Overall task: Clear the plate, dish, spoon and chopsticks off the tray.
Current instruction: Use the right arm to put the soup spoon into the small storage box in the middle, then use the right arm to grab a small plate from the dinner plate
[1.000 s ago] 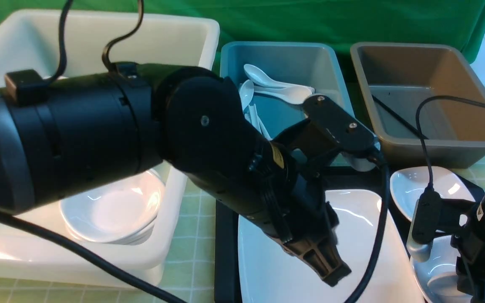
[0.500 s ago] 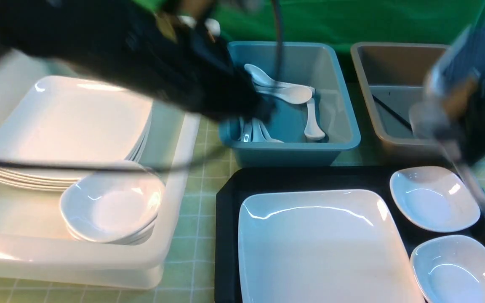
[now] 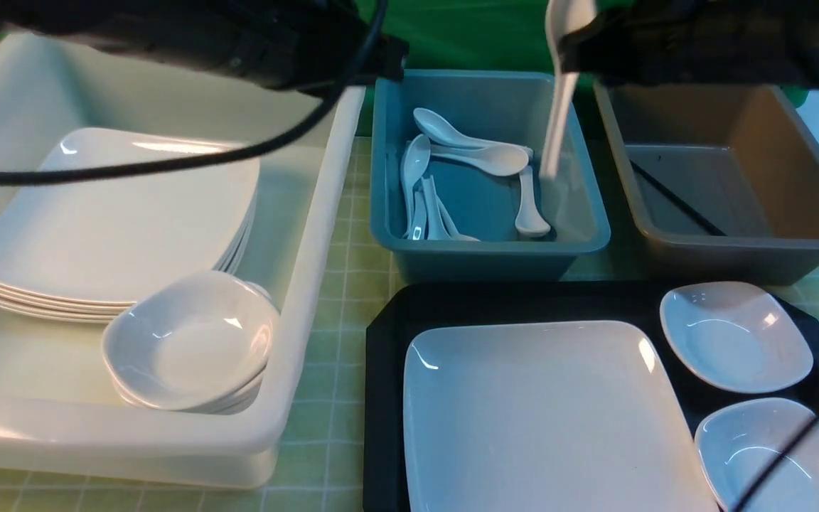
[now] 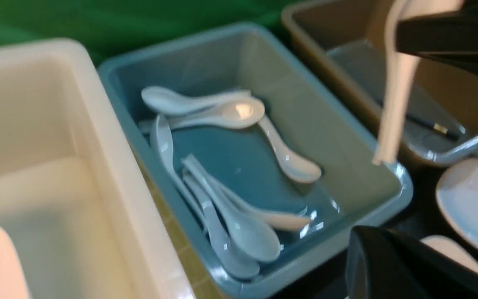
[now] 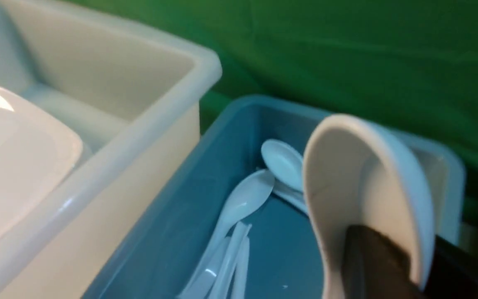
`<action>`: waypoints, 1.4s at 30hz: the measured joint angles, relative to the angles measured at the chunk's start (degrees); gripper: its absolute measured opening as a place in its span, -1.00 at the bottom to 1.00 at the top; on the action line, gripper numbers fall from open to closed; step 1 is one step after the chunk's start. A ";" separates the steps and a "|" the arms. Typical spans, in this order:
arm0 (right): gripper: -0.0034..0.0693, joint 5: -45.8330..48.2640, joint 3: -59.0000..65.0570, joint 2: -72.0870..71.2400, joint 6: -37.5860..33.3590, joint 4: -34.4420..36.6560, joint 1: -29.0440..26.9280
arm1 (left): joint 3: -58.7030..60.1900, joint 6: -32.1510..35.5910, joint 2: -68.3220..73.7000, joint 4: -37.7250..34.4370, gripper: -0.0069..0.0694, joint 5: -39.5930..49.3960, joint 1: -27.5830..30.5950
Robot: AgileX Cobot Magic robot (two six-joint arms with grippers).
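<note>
The right hand (image 3: 584,46) is clamped on the spoon (image 3: 557,114) by its bowl. The handle hangs straight down from the hand over the blue bin (image 3: 594,238), where other spoons (image 3: 466,153) lie. Well below the hand and nearer the robot, the plate (image 3: 544,419) sits on the tray (image 3: 384,334). A thin black stick, probably the chopsticks (image 3: 672,203), lies in the brown bin (image 3: 751,249). The left hand (image 3: 374,57) is shut and empty.

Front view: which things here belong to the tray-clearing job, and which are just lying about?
Job: tray, plate, far dish, near dish, lifted spoon, blue bin below it.
Lying about: binned spoons, stacked plates, stacked bowls.
</note>
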 joint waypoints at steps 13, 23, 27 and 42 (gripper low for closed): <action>0.43 22.09 -7.08 3.55 11.50 -5.21 -2.16 | 0.00 2.22 0.50 1.18 -0.83 18.63 0.06; -0.81 50.77 1.82 -17.34 13.34 -25.98 -4.14 | 8.15 12.18 -8.72 -9.32 -0.83 23.04 -0.01; -0.52 47.55 18.93 -27.07 13.05 -30.23 1.27 | 15.17 13.99 -12.57 -10.72 -0.83 21.52 -0.01; 0.68 34.51 49.73 -28.13 28.88 -52.02 13.81 | 21.28 26.33 -13.98 -16.33 -0.83 8.08 -6.63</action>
